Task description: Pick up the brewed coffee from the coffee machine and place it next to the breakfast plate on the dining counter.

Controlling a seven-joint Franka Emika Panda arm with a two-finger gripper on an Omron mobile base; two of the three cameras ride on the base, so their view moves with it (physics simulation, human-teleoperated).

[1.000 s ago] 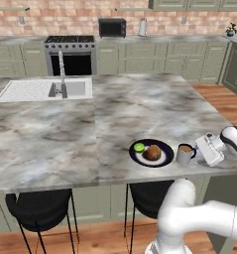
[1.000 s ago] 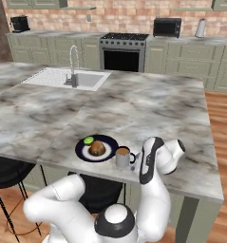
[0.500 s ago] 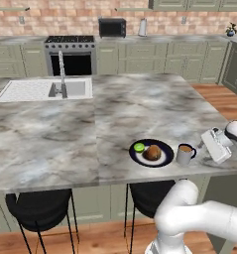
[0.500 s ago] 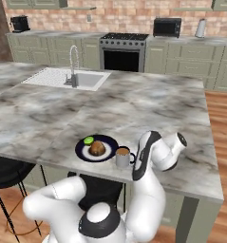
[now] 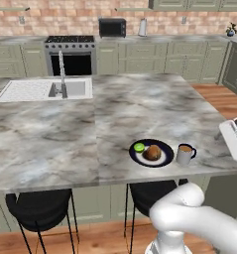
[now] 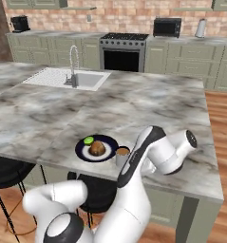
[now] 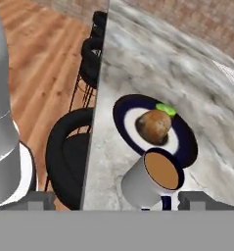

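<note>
My gripper jaws are spread; swinging away carelessly, I could knock the brewed coffee into the breakfast plate.

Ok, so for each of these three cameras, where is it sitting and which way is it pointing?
Left base view: behind the arm's left, looking down over the counter; white arm at lower right.
Right base view: behind its right, same counter; arm rises from lower left.
Hand view: on the hand, looking along the open tool at the mug and plate.
Both base views share mug, plate, sink and stove.
</note>
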